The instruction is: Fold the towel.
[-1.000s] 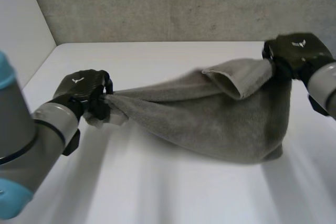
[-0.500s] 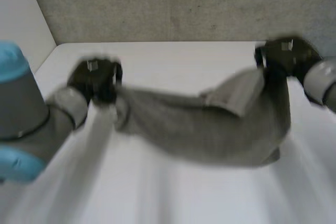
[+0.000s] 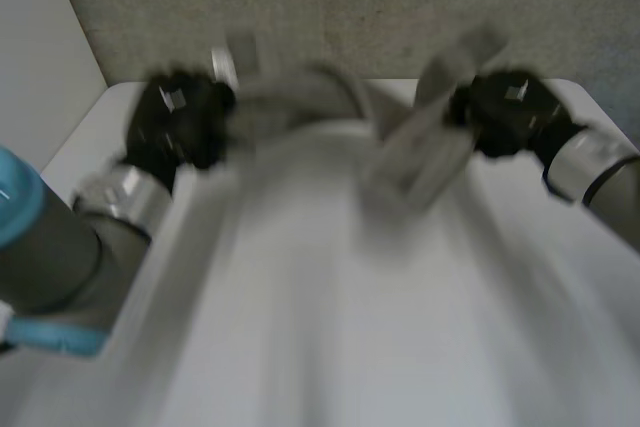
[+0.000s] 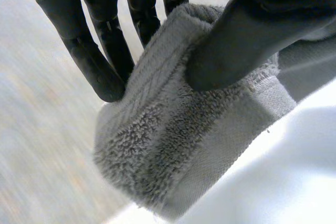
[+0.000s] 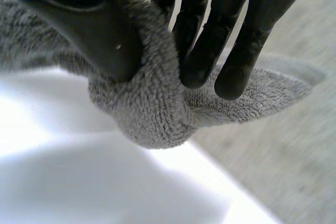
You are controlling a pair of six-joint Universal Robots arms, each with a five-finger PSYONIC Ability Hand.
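— Rough grey wall (image 3: 330, 7) is running behind a white table (image 3: 330, 347), and both arms are reaching towards the far end of it. Where is the towel lying?

— It isn't lying flat anywhere. The towel (image 3: 300, 97) is stretching between the two hands near the wall end of the table, with one flap (image 3: 420, 152) dangling just beside the right hand. I cannot tell whether any of it is touching the table.

— What is the left hand doing with it?

— The left hand (image 3: 180, 122) is pinching one end. Seen from its wrist, the thumb (image 4: 231, 51) is pressing on a doubled-over hem while the fingers (image 4: 100, 61) are backing the cloth from the other side.

— And the other one?

— The right hand (image 3: 505, 112) is gripping the opposite end in the same way. Its thumb is squeezing a bunched corner against the fingertips (image 5: 194, 74), and the pile is bulging out below them.

— Why are they holding it that way?

— As I am reading it, clamping both ends is letting the arms carry the cloth as one span, so that one half can be laid over the other.

— How are the arms posing?

— Both hands are riding at about the same level and well apart, backs towards the head camera. The forearms are angling in from either side.
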